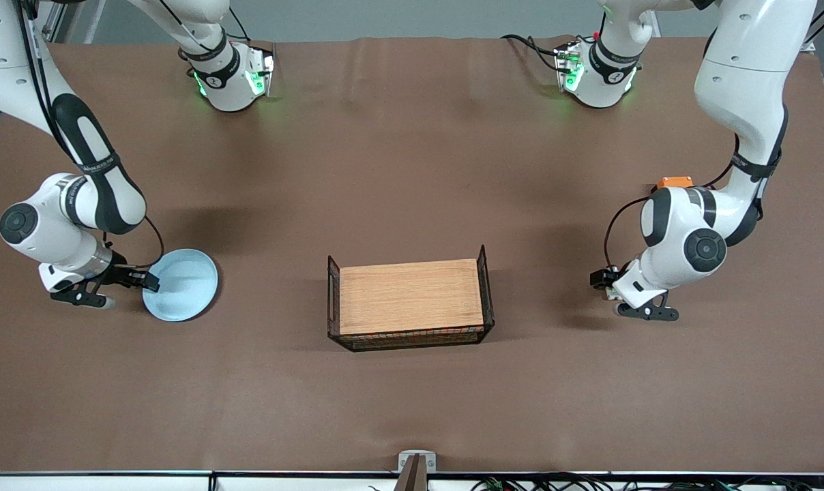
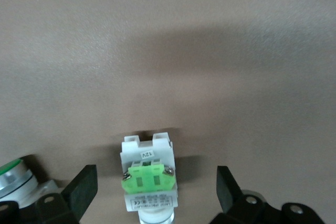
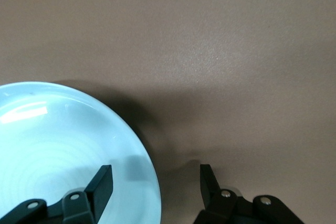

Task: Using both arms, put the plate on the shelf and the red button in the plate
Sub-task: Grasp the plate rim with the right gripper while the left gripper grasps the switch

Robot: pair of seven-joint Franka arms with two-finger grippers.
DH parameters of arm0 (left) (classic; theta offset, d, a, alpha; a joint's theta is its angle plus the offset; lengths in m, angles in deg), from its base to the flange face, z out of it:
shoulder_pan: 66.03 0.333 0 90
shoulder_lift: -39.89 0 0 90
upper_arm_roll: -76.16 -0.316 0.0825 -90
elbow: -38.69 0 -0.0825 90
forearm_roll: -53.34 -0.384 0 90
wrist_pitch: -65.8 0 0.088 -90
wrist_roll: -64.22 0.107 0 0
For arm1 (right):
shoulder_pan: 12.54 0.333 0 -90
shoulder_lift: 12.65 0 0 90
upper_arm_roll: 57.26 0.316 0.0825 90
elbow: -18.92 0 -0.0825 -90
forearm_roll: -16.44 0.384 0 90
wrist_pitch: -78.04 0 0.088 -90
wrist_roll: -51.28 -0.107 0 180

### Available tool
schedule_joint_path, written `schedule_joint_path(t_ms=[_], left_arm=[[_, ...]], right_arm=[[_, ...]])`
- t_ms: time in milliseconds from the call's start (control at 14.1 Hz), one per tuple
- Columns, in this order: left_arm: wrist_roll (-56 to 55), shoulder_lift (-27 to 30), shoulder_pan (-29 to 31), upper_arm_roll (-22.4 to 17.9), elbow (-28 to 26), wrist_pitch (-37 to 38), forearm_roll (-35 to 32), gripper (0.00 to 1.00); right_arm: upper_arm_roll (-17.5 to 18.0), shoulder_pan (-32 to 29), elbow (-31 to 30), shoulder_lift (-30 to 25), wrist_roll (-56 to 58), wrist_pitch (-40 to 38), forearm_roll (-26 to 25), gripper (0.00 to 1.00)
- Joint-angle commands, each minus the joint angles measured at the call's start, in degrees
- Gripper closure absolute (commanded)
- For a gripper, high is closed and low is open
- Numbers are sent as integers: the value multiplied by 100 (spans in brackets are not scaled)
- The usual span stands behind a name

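The right gripper (image 1: 129, 278) sits low at the rim of the plate (image 1: 183, 284), at the right arm's end of the table (image 1: 412, 170). Its fingers (image 3: 102, 182) are apart and straddle the rim: one finger is over the inside of the plate, the other is outside it over the bare table. The rim runs between them, and neither finger visibly clamps it. The plate lies flat on the table.

The left gripper (image 1: 640, 310) is down close to the table at the left arm's end. Its fingers (image 2: 84, 187) are spread wide, and the red button (image 2: 148, 177) lies on the table between them, clear of both, with open space on either side. The button's green block faces up toward the wrist camera; its red cap cannot be seen. A second part with a green top (image 2: 13, 177) sits just outside one finger.

The tray (image 1: 412, 296), a wooden board with a black wire frame, stands between the two grippers, well apart from both.
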Motion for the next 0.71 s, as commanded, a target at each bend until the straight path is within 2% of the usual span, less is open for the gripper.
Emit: schedule_joint_path(t_ms=[0, 141, 424, 495, 566, 636], left_arm=[[103, -141, 7, -14, 65, -71, -110, 1], [112, -107, 42, -6, 47, -62, -110, 25], [77, -1, 69, -15, 73, 26, -110, 84], [42, 8, 69, -15, 82, 26, -110, 95], [33, 43, 60, -15, 91, 26, -110, 100], [16, 86, 60, -15, 100, 43, -110, 100]], right_arm=[[13, -8, -147, -53, -106, 72, -25, 39], [13, -8, -183, -53, -106, 73, -25, 49], [13, -8, -200, -53, -106, 72, -25, 68], [13, -8, -200, -53, -114, 72, -17, 73], [13, -8, -200, -53, -114, 72, -17, 77], [13, -8, -200, -53, -114, 72, -17, 82]])
